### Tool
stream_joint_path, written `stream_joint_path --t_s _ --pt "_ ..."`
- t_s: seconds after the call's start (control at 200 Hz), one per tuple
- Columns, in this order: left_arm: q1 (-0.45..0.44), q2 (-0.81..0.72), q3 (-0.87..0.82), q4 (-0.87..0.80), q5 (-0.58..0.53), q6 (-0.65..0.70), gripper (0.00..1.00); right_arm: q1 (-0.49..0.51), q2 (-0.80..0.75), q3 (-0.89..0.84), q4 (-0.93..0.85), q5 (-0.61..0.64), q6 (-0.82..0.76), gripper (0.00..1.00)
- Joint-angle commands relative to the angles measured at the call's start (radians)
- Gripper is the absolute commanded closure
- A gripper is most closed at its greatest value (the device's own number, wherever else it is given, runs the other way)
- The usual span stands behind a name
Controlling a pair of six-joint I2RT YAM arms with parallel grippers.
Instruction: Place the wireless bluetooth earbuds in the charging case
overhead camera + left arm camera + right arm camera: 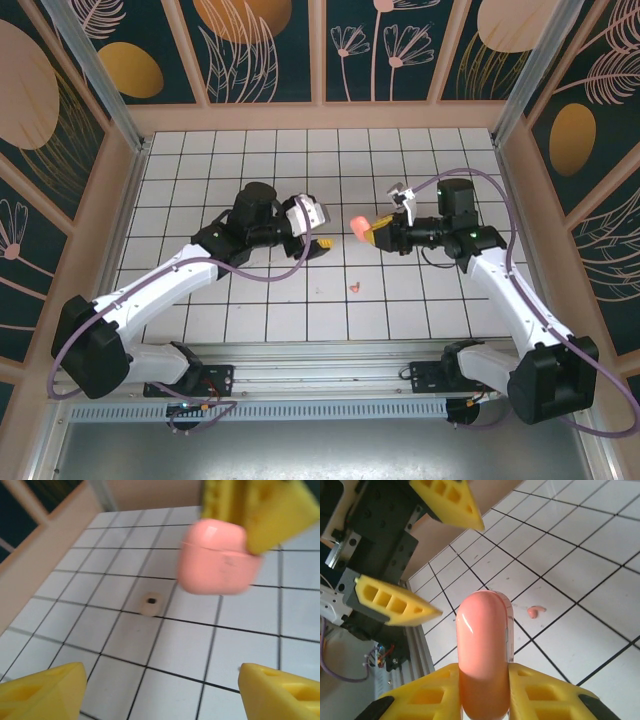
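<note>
- Right gripper (380, 232) is clamped on the pink case (358, 225) and holds it up off the tiles (250, 170). The lid looks closed to us.
- Left gripper (161, 672) has its jaws spread wide with nothing between them, and it faces the case from close by.
- We spot a coral bud (354, 287) lying loose on the tiles, nearer the arm bases than either gripper.
- From the left wrist we also get a pale reflection (151, 603) with a dark spot, showing in the tiles down-left of the case. It's kinda blurry though.
</note>
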Motion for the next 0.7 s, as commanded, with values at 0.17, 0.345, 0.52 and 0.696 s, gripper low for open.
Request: stream_joint_path --t_s 0.17,0.345,0.52,0.696 --pt "-0.003 -0.011 0.025 -0.086 0.207 0.204 0.26 -0.004 -0.067 0.043 -0.167 -0.094 -0.591 0.78" --pt "-0.003 0.016 0.06 -0.163 0.27 0.253 0.34 0.03 -0.067 0.071 -0.22 -0.019 -0.738 0.79" --pt "-0.003 0.038 0.074 -0.164 0.305 0.254 0.39 0.064 -0.047 0.102 -0.264 -0.036 -0.829 0.79" --pt "-0.004 0.057 0.091 -0.163 0.318 0.251 0.4 0.121 -0.016 0.122 -0.287 0.001 -0.866 0.79"
